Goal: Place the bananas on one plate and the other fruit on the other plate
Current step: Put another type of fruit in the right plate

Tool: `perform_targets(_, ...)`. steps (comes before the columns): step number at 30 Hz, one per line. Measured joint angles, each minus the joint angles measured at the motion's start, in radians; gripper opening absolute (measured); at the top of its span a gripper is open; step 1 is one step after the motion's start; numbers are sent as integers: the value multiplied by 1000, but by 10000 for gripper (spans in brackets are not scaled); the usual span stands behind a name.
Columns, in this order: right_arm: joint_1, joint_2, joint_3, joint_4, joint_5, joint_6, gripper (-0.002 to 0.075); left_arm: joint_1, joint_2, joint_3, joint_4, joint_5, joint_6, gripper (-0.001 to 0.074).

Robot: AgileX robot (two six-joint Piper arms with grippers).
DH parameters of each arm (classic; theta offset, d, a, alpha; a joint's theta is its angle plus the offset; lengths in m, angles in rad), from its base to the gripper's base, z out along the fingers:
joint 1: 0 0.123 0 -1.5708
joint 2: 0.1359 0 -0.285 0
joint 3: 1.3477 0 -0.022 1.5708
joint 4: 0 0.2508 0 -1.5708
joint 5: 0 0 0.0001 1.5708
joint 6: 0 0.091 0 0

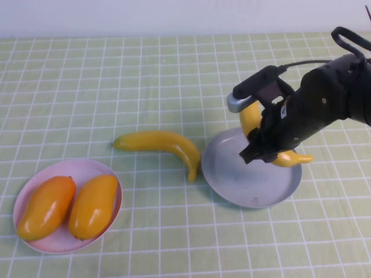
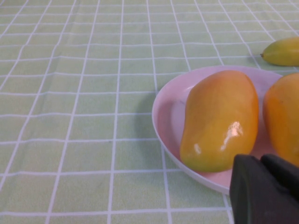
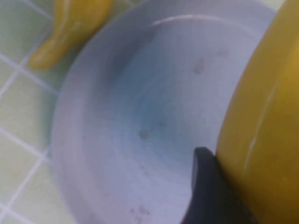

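While in the right pincer, banana roughly level.

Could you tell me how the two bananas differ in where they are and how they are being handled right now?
The free banana lies flat on the tablecloth, its tip at the grey-blue plate's rim; the held banana is over that plate. Nothing touches the free banana, while the right gripper is shut on the held banana. Both are long, curved, glossy yellow. The left gripper is shut near the pink plate.
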Motion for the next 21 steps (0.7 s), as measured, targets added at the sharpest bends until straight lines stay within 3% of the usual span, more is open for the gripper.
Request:
perform_targets(6,-59,86,0,15,-18,13,312,0,0,0,0,0,0,1)
perform_targets(21,-67,154,-4,96,-65,13,312,0,0,0,0,0,0,1)
